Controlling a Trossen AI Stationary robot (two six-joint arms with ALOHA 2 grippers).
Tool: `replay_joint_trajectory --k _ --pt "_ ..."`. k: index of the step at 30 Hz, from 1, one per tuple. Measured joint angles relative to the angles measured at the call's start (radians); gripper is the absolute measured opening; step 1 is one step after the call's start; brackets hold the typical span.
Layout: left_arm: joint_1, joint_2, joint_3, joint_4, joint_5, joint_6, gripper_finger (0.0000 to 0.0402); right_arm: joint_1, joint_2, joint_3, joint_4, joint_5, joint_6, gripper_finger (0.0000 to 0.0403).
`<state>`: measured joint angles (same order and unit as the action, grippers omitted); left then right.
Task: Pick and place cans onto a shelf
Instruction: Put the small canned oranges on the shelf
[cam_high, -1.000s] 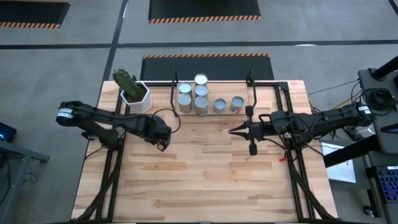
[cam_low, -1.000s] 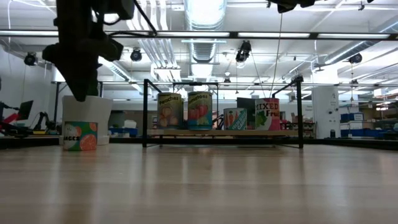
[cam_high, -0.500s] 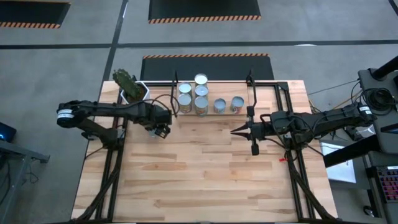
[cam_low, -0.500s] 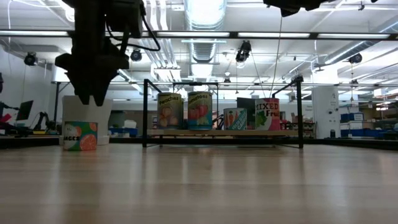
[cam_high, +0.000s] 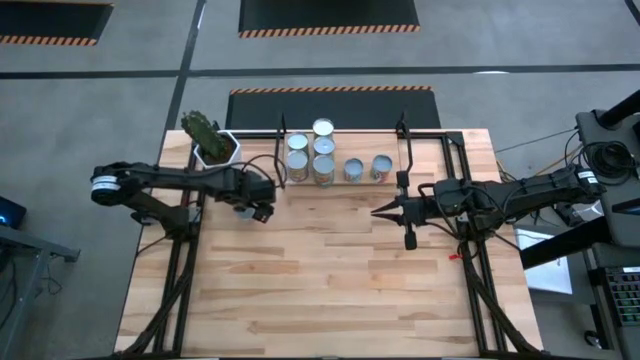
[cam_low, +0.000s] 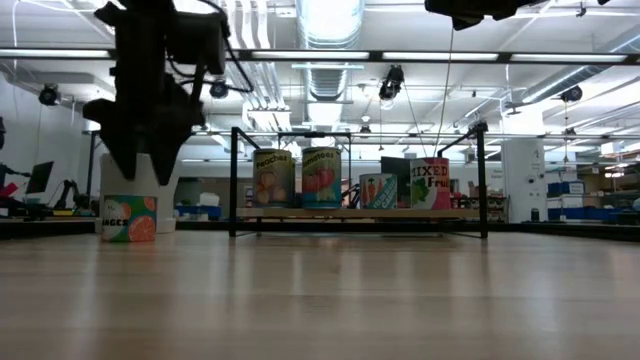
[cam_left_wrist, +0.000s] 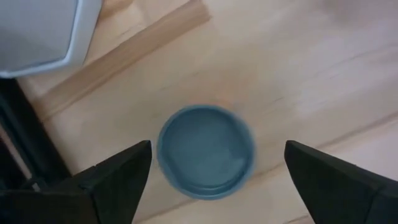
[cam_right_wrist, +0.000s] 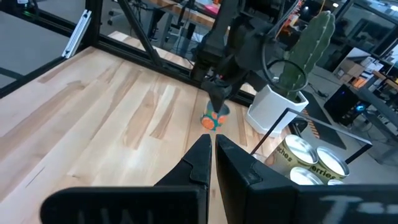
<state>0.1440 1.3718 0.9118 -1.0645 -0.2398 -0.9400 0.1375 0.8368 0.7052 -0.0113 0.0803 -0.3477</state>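
The left gripper (cam_left_wrist: 214, 171) hung above a lone can (cam_left_wrist: 206, 151) standing on the table (cam_high: 330, 270) just beside the white cactus pot (cam_high: 217, 152), its fingers (cam_left_wrist: 118, 171) spread wide on either side of the can's round top without touching it. Seven more cans (cam_high: 322, 160) stood on the shelf (cam_low: 360, 213) at the far edge of the table. The right gripper (cam_right_wrist: 210, 152) waited above the middle of the table, near the shelf's right end, with its fingers pressed together and holding nothing.
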Motion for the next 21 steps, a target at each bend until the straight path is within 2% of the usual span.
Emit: replay_joint_trajectory --k 16,21 --pt "0.000 -0.013 -0.159 0.113 -0.004 -0.038 0.0345 0.000 0.000 0.000 0.000 0.000 -0.002 0.0012" --pt "-0.001 -0.013 -0.163 0.123 -0.004 -0.030 0.0319 0.000 0.000 0.000 0.000 0.000 -0.001 0.0012"
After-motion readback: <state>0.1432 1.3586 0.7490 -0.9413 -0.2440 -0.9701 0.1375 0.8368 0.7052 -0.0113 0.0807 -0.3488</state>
